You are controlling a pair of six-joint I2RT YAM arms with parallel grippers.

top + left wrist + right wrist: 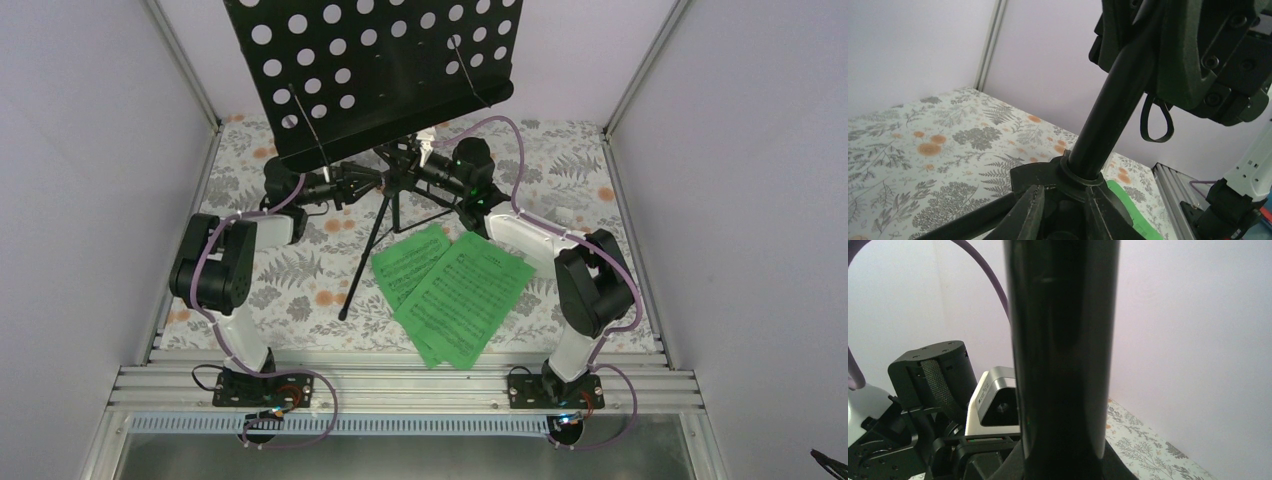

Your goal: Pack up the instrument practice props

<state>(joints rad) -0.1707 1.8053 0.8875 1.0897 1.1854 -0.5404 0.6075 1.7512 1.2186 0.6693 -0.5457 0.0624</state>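
Top external view: nearest, the green sheet-music pages [455, 290] lie loose on the table [300, 270], unpacked. Behind them the music stand [370, 70] stands unfolded, legs [362, 265] spread. The right hand [412, 165] is clamped on its pole [388, 200]. The left hand [362, 186] sits at the pole, and I cannot tell whether it has gripped. Packing looks barely begun.

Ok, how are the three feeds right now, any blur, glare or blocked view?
Top external: sharp and evenly lit, but the perforated desk hides the far middle of the scene. Left wrist: the stand's pole reads clearly, no glare. Right wrist: that pole fills the centre, too close, soft, with a faint sheen.
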